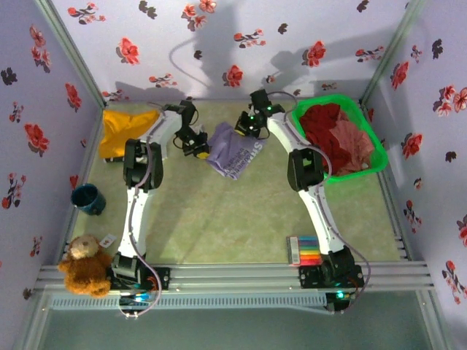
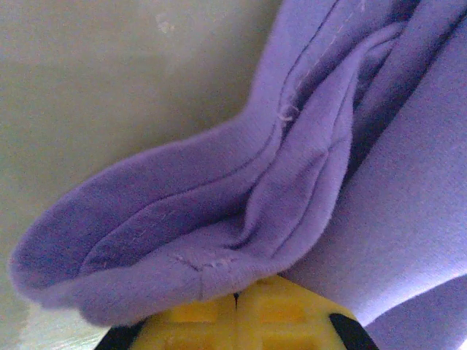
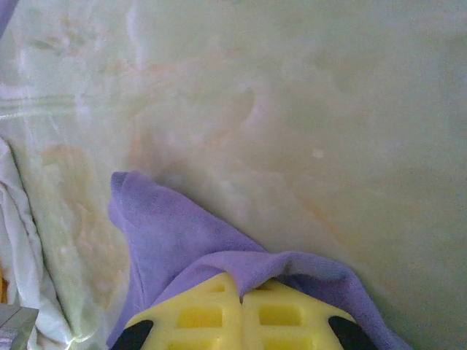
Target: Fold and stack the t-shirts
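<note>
A lavender-purple t-shirt (image 1: 235, 151) with white lettering lies bunched at the back middle of the table, held between both arms. My left gripper (image 1: 195, 148) is shut on its left edge; in the left wrist view the yellow fingers (image 2: 211, 317) pinch a hemmed fold of the purple t-shirt (image 2: 292, 182). My right gripper (image 1: 246, 125) is shut on the shirt's upper right corner, and purple cloth (image 3: 190, 240) drapes over its yellow fingers (image 3: 277, 321). A mustard-yellow t-shirt (image 1: 124, 130) lies at the back left. Dark red (image 1: 325, 124) and salmon-pink (image 1: 354, 146) t-shirts fill the basket.
The green plastic basket (image 1: 332, 104) stands at the back right. A dark blue mug (image 1: 87, 198) and a brown teddy bear (image 1: 84, 264) sit along the left side. A pack of coloured markers (image 1: 303, 251) lies near the right arm's base. Flowered walls enclose the table.
</note>
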Controlling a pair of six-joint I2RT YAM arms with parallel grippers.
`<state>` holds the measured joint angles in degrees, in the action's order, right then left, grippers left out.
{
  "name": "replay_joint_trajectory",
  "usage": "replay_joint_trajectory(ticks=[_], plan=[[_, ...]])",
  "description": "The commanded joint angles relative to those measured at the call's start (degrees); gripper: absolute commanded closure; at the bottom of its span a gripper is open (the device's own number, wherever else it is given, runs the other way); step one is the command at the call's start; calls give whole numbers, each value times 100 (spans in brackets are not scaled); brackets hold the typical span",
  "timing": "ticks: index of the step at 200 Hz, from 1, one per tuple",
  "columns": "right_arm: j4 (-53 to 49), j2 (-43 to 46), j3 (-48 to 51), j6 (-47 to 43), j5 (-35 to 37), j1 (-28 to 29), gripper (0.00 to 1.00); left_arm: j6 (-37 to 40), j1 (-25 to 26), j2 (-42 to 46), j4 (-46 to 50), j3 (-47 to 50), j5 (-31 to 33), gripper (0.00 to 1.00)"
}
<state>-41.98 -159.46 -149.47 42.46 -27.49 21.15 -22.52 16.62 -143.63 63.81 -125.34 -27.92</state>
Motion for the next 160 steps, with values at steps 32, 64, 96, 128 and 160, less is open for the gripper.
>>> replay_joint_trajectory(ticks=[32, 64, 96, 128, 160], plan=[[311, 1794, 3775, 226, 807, -5, 100, 100, 133, 327, 231, 548, 414, 100], [1073, 3285, 6021, 466, 1174, 107, 100, 107, 290, 625, -13, 1079, 390, 100], [1842, 4703, 8165, 885, 1260, 524, 100, 135, 670, 1110, -438, 2021, 415, 100], [1879, 5698, 9159, 1203, 1687, 1139, 100, -42, 1114, 1549, -989, 2902, 438, 100], [1597, 6478, 9492, 1401, 2136, 1281, 100, -138, 1508, 1646, -1283, 3226, 648, 100]])
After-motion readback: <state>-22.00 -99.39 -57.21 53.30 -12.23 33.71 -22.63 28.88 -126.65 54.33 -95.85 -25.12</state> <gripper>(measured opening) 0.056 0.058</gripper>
